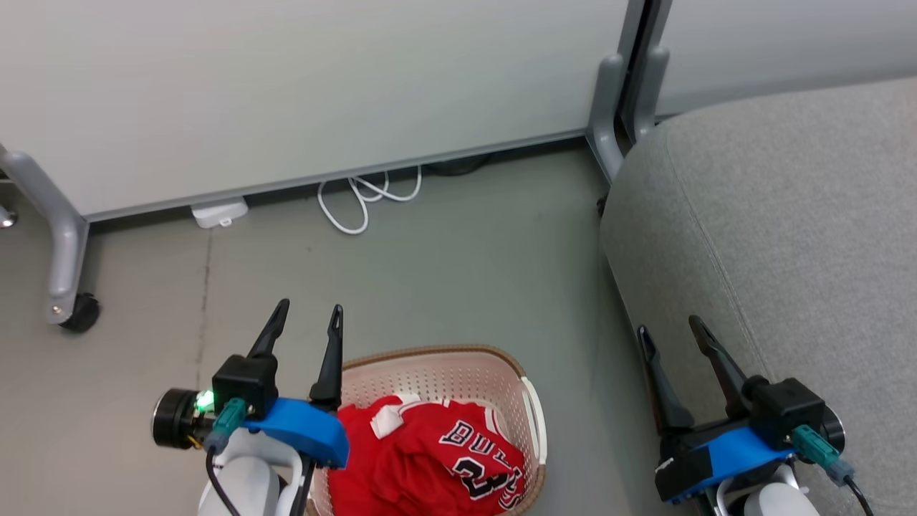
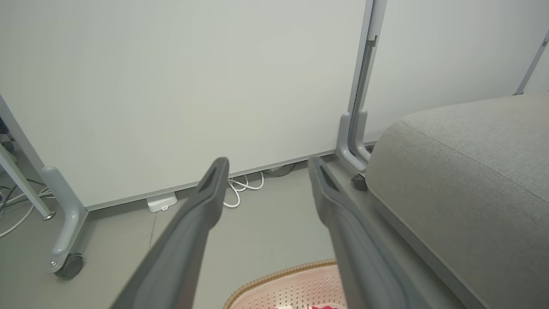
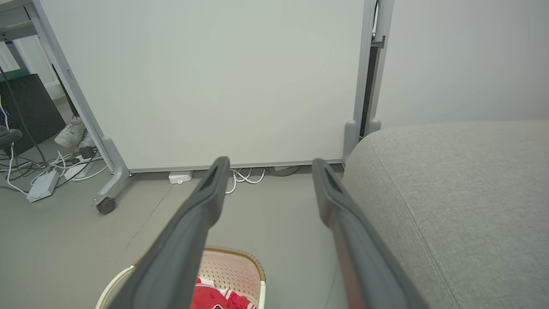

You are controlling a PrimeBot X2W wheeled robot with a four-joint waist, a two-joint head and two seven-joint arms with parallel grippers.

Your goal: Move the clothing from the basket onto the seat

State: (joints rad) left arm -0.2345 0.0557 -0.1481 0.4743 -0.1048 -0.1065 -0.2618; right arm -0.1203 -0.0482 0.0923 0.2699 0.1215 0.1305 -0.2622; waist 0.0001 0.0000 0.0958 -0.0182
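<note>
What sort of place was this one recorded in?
Probably an office or lab corner staged as a living room: wheeled partition panels, loose white cables on the floor, and a grey sofa seat beside a laundry basket.

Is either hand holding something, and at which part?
Nothing is held. The left hand and right hand are open; the clothing lies in the basket.

Both arms (image 1: 247, 476) (image 1: 770, 502) low, jaws wide (seemingly empty)
</note>
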